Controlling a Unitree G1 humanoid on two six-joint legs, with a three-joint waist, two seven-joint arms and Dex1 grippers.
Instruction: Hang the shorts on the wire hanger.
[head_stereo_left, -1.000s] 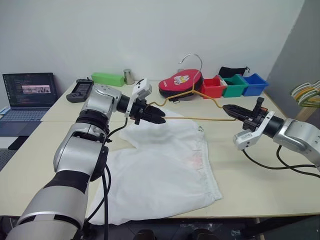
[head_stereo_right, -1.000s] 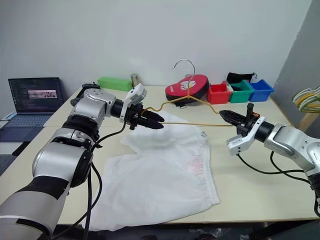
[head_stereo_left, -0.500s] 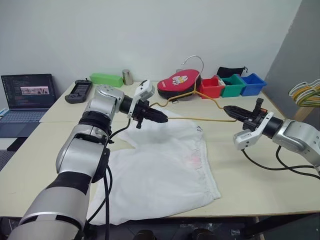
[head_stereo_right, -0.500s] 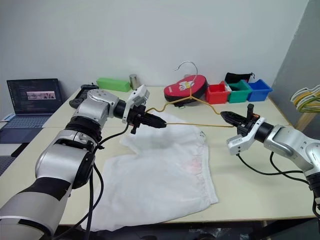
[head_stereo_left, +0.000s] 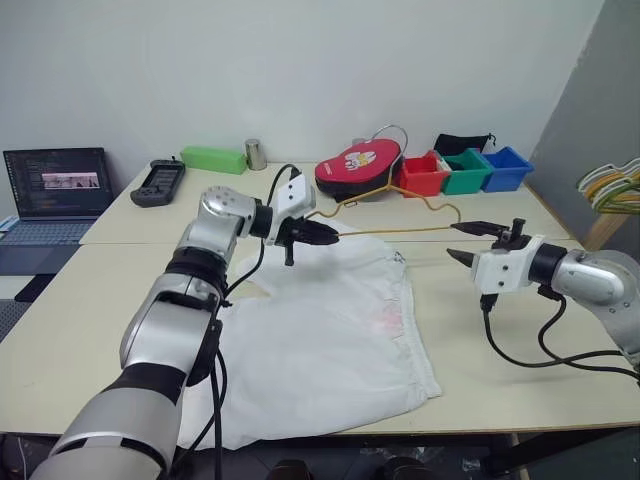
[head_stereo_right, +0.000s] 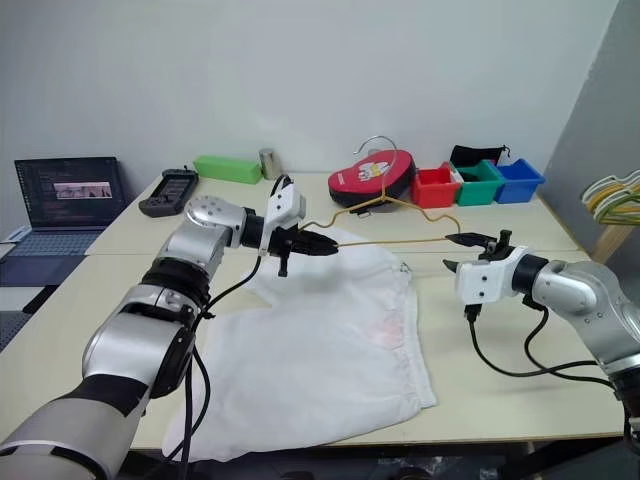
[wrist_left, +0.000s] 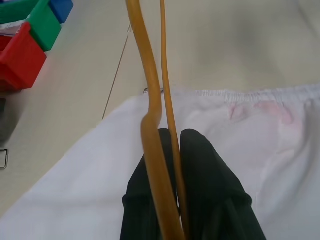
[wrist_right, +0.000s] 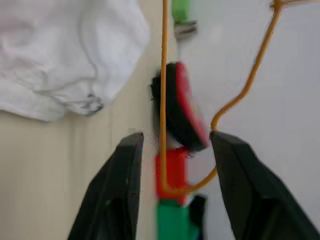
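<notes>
Left gripper (head_stereo_left: 318, 233): clamped tight on the wire hanger (head_stereo_left: 400, 232) at its left corner, held above the far edge of the shorts; in the left wrist view two strands of yellow wire run between and beside the black fingers (wrist_left: 207, 175).
Right gripper (head_stereo_left: 466, 241): spread apart, one finger above and one below the right end of the hanger; in the right wrist view the wire's bend sits in the gap between the two fingers (wrist_right: 120, 185), touching neither as far as can be told.
Wire hanger: lifted off the desk (head_stereo_left: 520, 370), stretched roughly level between the two grippers, long bar toward the robot, silvery hook (head_stereo_right: 378, 141) at the far side in front of the red case.
Shorts (head_stereo_left: 320, 335): spread flat on the near half of the desk, waistband to the right, faint pink print (head_stereo_left: 388, 318) near the middle-right, lower left part hanging over the front desk edge; not on the hanger.
Red case (head_stereo_left: 358, 166): black-and-red oval, at the back of the desk behind the hanger.
Bins (head_stereo_left: 467, 170): red, green, blue in a row, right of the red case, with a black pouch behind.
Laptop (head_stereo_left: 55, 190): open, far left.
Green box (head_stereo_left: 214, 159): back left, a small metal cup just beside it.
Black controller (head_stereo_left: 158, 182): between laptop and green box.
Hanger bunch (head_stereo_left: 612, 187): pastel hangers at the right edge, off the desk.
</notes>
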